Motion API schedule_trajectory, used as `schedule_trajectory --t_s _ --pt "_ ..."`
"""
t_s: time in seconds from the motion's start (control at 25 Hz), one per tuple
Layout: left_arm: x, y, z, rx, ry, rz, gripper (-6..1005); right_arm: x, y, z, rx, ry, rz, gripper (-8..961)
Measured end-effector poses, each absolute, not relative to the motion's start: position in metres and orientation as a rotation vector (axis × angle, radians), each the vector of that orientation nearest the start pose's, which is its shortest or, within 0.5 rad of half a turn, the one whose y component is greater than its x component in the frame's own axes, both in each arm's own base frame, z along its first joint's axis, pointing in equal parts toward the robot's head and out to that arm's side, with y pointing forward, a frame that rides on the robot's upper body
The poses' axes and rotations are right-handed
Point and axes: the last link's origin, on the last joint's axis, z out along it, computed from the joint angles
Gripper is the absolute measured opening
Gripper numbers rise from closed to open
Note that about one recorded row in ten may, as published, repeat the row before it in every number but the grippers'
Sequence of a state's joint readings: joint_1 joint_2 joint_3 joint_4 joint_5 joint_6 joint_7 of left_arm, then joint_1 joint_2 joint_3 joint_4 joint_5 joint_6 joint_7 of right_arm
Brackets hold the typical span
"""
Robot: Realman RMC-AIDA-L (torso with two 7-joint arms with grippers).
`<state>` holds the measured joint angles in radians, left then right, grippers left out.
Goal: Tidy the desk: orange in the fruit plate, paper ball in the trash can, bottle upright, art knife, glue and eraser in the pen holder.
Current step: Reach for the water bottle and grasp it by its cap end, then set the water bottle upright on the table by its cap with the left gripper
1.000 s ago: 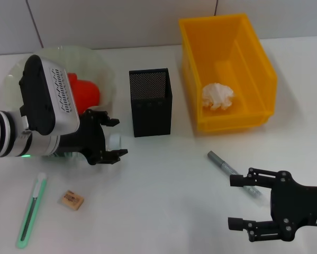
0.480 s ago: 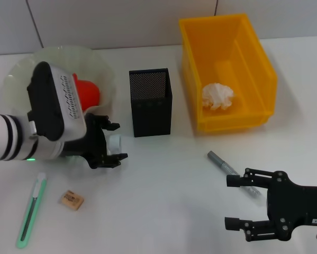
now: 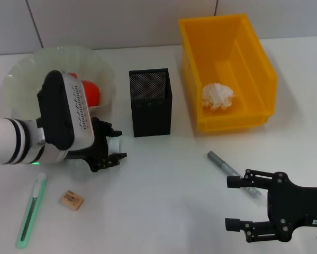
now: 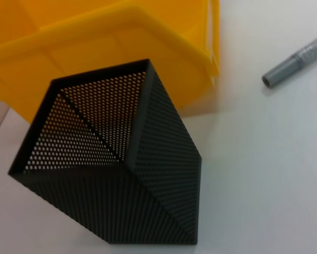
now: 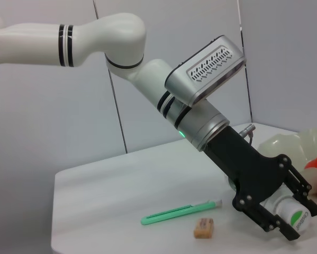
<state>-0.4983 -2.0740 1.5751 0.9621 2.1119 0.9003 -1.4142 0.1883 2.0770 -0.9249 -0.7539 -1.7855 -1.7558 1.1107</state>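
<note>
The left end effector (image 3: 111, 152) sits low over the white tabletop (image 3: 163, 185), its black fingers closed around a small white cylindrical bottle with a green label (image 5: 291, 215), held lying on its side. Just ahead of it and slightly to its right stands the black square mesh pen holder (image 3: 150, 102), upright, with a narrow strip of bare tabletop between the two. Behind the left end effector, the pale translucent scalloped fruit plate (image 3: 20, 79) carries the orange-red fruit (image 3: 91, 92); the plate's near rim lies close to the arm's wrist. Nearer the robot than the end effector lie the small tan eraser (image 3: 72, 199) and the long green art knife (image 3: 31, 211), apart from each other, with open surface around both.

The right end effector (image 3: 237, 202) hovers above the tabletop near its near edge, fingers spread wide and holding nothing. A grey glue pen (image 3: 232, 171) lies just beyond its upper finger. Farther ahead stands the yellow plastic trash bin (image 3: 253, 58), with the crumpled white paper ball (image 3: 217, 96) inside.
</note>
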Motion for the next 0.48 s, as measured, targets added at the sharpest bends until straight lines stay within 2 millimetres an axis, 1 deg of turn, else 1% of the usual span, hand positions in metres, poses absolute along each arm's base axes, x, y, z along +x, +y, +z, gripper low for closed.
schedule_trajectory --t_s 0.04,0.12,0.2,0.32,0.48 --pt "-0.223 0.363 -0.075 -2.748 0.238 0.216 475 0.299 0.226 -0.001 -2.792 0.403 0.830 820" --pt "-0.222 0.363 -0.075 -2.746 0.244 0.222 475 0.299 0.226 -0.001 -2.792 0.405 0.830 820" --pt "-0.215 0.362 -0.074 -2.741 0.259 0.213 474 0.299 0.225 -0.001 -2.792 0.411 0.831 820" --pt "-0.212 0.361 -0.072 -2.734 0.271 0.204 474 0.299 0.225 -0.001 -2.792 0.417 0.832 820" --pt "-0.203 0.355 -0.063 -2.732 0.273 0.183 473 0.298 0.225 0.000 -2.792 0.417 0.839 820"
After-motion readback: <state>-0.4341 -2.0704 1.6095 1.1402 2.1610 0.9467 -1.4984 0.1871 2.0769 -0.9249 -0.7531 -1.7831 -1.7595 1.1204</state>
